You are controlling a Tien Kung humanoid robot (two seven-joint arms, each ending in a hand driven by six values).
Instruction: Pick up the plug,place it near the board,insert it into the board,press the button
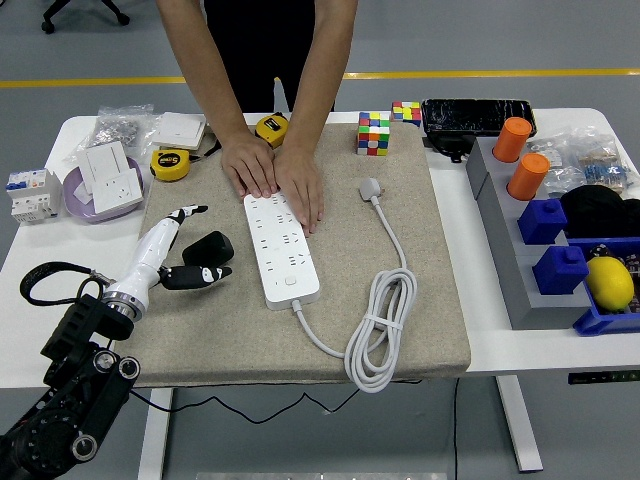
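The robot's left hand (185,255) lies just left of the white power strip (280,248), fingers spread loosely, one resting against a black plug adapter (208,247) without gripping. A person's two hands (275,175) press flat on the strip's far end. The strip's own white plug (371,188) lies to its right.
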